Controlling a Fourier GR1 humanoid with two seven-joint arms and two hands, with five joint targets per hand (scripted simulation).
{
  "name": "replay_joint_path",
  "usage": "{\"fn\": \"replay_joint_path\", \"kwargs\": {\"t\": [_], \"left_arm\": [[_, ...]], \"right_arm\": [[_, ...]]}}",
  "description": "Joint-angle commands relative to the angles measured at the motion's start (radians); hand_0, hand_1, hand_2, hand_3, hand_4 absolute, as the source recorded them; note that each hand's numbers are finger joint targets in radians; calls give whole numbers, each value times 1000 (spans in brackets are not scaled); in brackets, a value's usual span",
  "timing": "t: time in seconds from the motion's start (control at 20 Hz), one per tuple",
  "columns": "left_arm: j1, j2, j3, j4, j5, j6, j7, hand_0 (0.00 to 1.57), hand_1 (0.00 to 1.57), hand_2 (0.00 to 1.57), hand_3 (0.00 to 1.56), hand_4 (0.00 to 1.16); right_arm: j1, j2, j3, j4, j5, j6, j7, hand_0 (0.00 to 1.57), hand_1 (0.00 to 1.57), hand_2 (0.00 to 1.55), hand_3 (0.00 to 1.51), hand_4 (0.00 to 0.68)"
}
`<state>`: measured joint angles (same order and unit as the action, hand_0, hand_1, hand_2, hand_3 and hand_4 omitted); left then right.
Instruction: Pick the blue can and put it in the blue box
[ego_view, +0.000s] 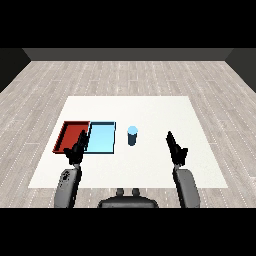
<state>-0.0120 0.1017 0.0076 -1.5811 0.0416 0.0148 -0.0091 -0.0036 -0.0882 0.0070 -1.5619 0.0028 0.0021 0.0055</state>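
Both grey forearms rose from the lower corners of the head view, each ending in a black hand above the white desk (150, 107). At seven o'clock from the desk's centre, the left hand (77, 150) hovered over the near edge where the two trays meet, fingers extended and relaxed, holding nothing. At four o'clock, the right hand (176, 148) stood apart over bare desk, fingers likewise straight and pointing away from the robot, also holding nothing and touching no object.

Beyond the hands, the blue can (132, 135) stood upright near the desk's middle, just beside the right wall of the blue box (101, 138) but outside it, with a gap between them. Nothing lay in the light blue tray. On its far side, at nine o'clock, lay the red tray (70, 135), touching or nearly touching the blue one.

Judged from this arrangement, the task was at its opening step: the can had not yet been grasped. The next move appeared to call for the right hand to travel toward ten o'clock, reach the can, and curl round it while keeping it upright, before any lift and short carry toward nine o'clock over the tray wall.
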Motion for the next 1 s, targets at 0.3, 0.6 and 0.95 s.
{"fn": "replay_joint_path", "kwargs": {"t": [0.3, 0.6, 0.95], "left_arm": [[-65, -2, 44, -105, 51, -51, -193, 0, 0, 0, 0, 0], [-22, -21, 43, -67, 60, -93, -336, 0, 0, 0, 0, 0], [39, -32, 29, -73, 66, -137, -380, 0, 0, 0, 0, 0]], "right_arm": [[-290, 86, 9, 79, -82, -33, -77, 0, 0, 0, 0, 0], [-357, 86, -37, 274, -106, 31, -254, 0, 0, 0, 0, 0], [-327, 63, -34, 270, -95, 44, -275, 0, 0, 0, 0, 0]]}}
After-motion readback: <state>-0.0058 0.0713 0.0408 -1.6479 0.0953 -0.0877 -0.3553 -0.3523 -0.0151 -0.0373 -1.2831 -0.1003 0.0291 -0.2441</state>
